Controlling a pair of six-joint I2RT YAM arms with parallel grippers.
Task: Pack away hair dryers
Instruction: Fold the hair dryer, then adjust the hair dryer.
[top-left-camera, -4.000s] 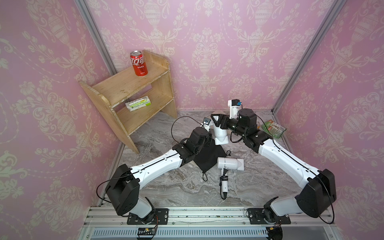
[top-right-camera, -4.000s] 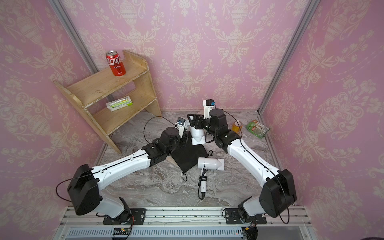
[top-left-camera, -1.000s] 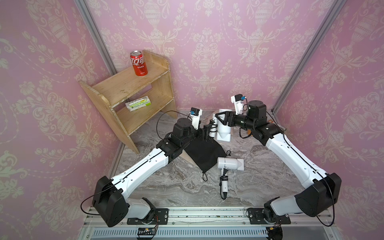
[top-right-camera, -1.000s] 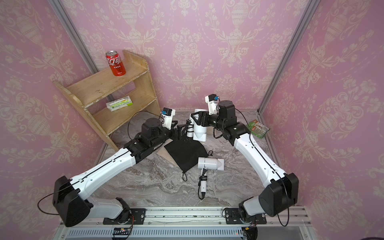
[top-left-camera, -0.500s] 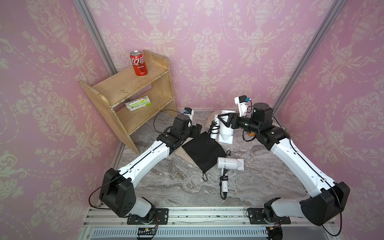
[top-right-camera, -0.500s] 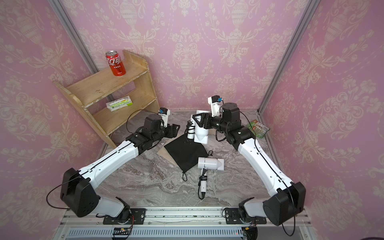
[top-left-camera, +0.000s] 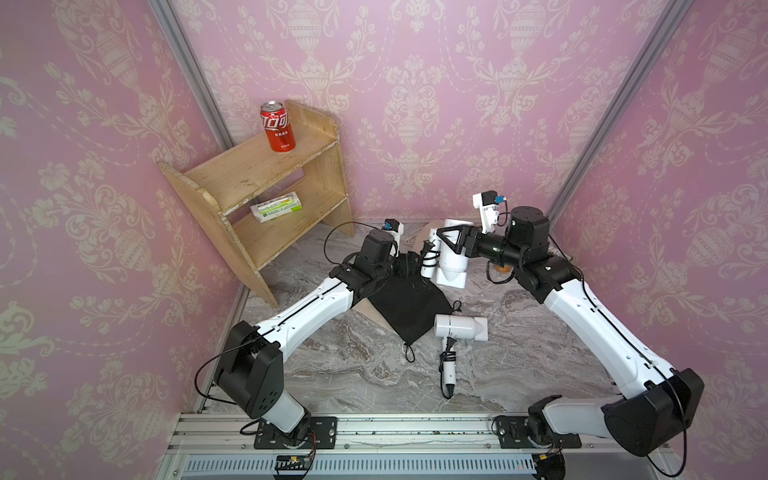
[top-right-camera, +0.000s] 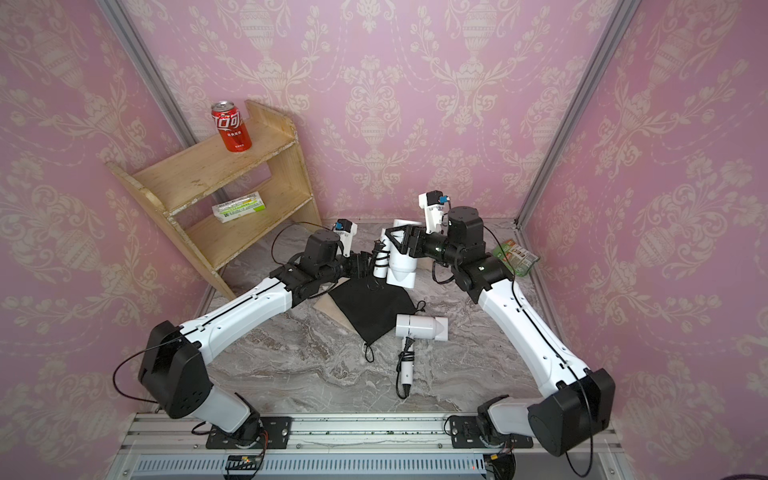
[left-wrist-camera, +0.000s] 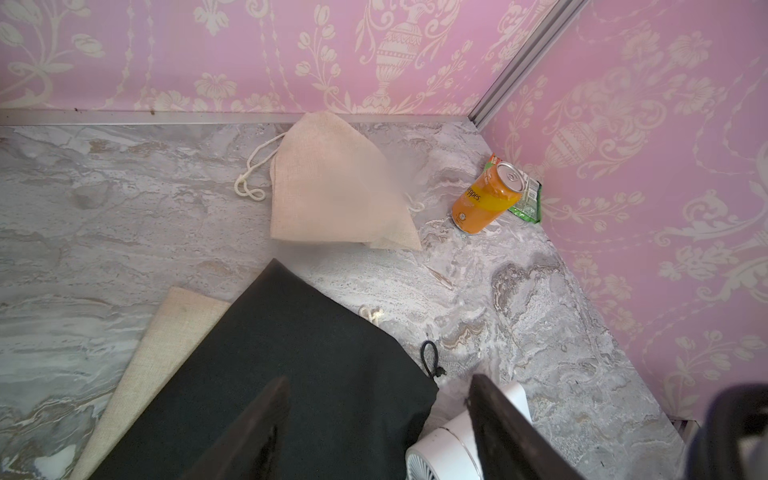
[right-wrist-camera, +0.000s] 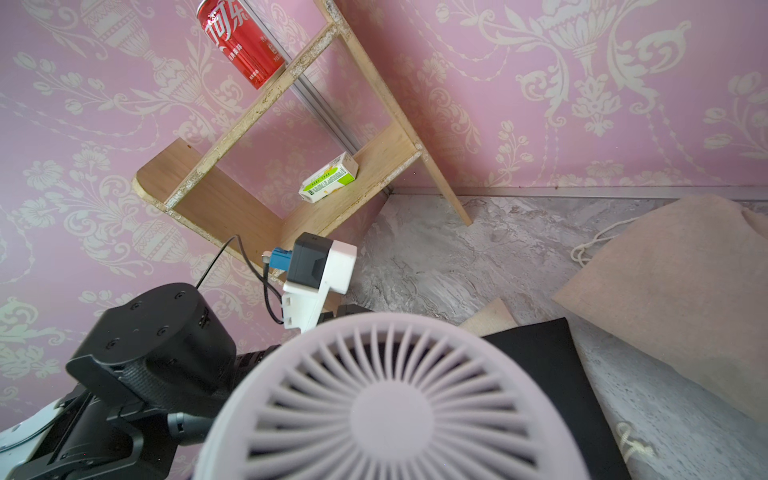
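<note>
My right gripper (top-left-camera: 451, 243) is shut on a white hair dryer (top-left-camera: 451, 270) and holds it above the table, nozzle down, with its bundled cord hanging at its left. In the right wrist view its rear grille (right-wrist-camera: 395, 407) hides the fingers. My left gripper (top-left-camera: 409, 266) stands open just left of that dryer's handle. In the left wrist view nothing sits between the jaws (left-wrist-camera: 380, 380), only the black pouch (left-wrist-camera: 270, 374) below. A second white hair dryer (top-left-camera: 461, 328) lies on the table by the pouch's mouth, its cord (top-left-camera: 448, 370) trailing toward the front.
A beige pouch (left-wrist-camera: 166, 340) lies under the black one, and another beige pouch (left-wrist-camera: 332, 187) lies by the back wall. An orange can (left-wrist-camera: 486, 197) and a green packet (top-right-camera: 515, 257) sit in the back right corner. A wooden shelf (top-left-camera: 266, 199) with a red can (top-left-camera: 277, 126) stands back left.
My left gripper drew back to the left, then came back beside the held dryer. The right arm shifted the dryer slightly right. The table dryer has not moved.
</note>
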